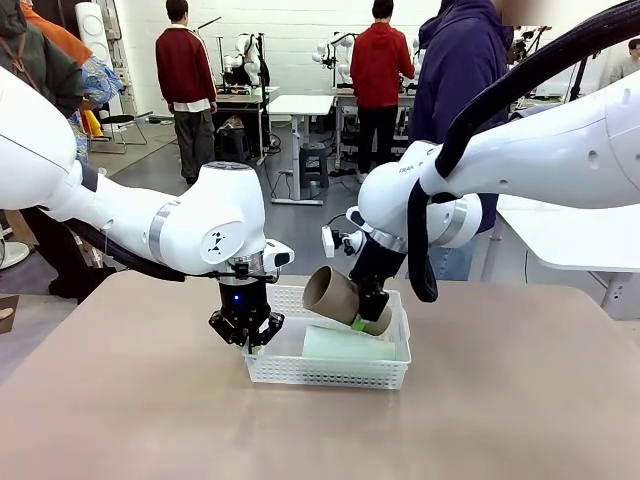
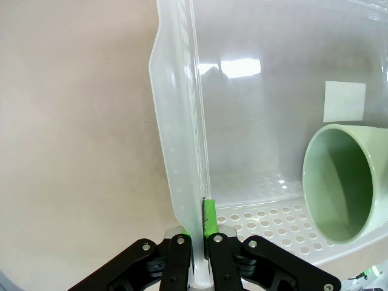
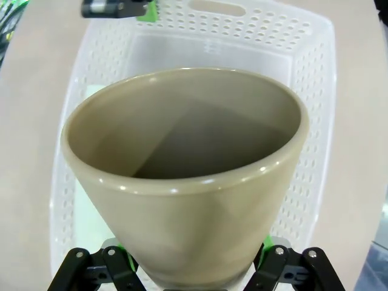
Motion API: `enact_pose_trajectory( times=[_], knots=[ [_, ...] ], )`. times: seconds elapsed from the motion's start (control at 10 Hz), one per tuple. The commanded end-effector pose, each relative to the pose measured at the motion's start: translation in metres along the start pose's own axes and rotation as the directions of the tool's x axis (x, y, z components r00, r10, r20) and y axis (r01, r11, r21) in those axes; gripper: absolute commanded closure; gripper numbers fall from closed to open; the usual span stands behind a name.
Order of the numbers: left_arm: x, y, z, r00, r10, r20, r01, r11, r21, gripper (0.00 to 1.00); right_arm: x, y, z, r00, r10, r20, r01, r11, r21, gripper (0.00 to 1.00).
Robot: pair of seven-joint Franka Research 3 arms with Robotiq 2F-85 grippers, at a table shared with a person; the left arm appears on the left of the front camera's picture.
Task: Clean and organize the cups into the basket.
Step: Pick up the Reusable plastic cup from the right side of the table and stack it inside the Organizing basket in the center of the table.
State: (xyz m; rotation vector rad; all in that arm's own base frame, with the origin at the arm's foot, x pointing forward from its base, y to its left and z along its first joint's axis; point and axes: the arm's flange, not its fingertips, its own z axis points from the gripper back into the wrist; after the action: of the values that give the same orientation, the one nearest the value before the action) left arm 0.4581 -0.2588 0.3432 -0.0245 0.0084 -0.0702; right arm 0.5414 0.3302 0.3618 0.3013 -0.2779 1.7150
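1. Front view: left end effector (image 1: pixel 247 330) pinches the basket (image 1: pixel 330 372) wall at its 9 o'clock end; a tug could drag it along the surface (image 1: pixel 120 400).
2. Right end effector (image 1: pixel 365 318) grips the tan cup (image 1: pixel 332 294), tilted over the basket.
3. Released here, it may strike the mint cup (image 1: pixel 350 345) lying inside.

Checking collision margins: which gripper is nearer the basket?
Left. The left gripper is shut on the basket's end wall; the right gripper holds the tan cup above it.
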Motion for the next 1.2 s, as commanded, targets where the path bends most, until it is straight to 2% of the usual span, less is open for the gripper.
enact_pose_trajectory(
  times=[0.0, 0.3, 0.4, 1.1],
  knots=[
    [-0.001, 0.000, -0.001, 1.000, 0.000, -0.002, 0.000, 1.000, 0.003, 1.00, 0.005, -0.007, -0.006, 1.000, -0.011, -0.006, 0.011, 1.000, -0.024, 0.19],
    [-0.001, 0.000, -0.001, 1.000, 0.000, -0.002, 0.000, 1.000, 0.003, 1.00, 0.002, -0.010, -0.018, 1.000, -0.019, -0.024, 0.019, 1.000, -0.009, 0.19],
    [-0.001, 0.000, -0.001, 1.000, 0.000, -0.002, 0.000, 1.000, 0.003, 1.00, 0.002, -0.009, -0.016, 0.999, -0.021, -0.026, 0.021, 1.000, -0.003, 0.00],
    [-0.001, 0.000, -0.001, 1.000, 0.000, -0.002, 0.000, 1.000, 0.003, 1.00, 0.004, -0.006, -0.008, 1.000, -0.017, -0.006, 0.017, 1.000, 0.010, 0.00]
  ],
)
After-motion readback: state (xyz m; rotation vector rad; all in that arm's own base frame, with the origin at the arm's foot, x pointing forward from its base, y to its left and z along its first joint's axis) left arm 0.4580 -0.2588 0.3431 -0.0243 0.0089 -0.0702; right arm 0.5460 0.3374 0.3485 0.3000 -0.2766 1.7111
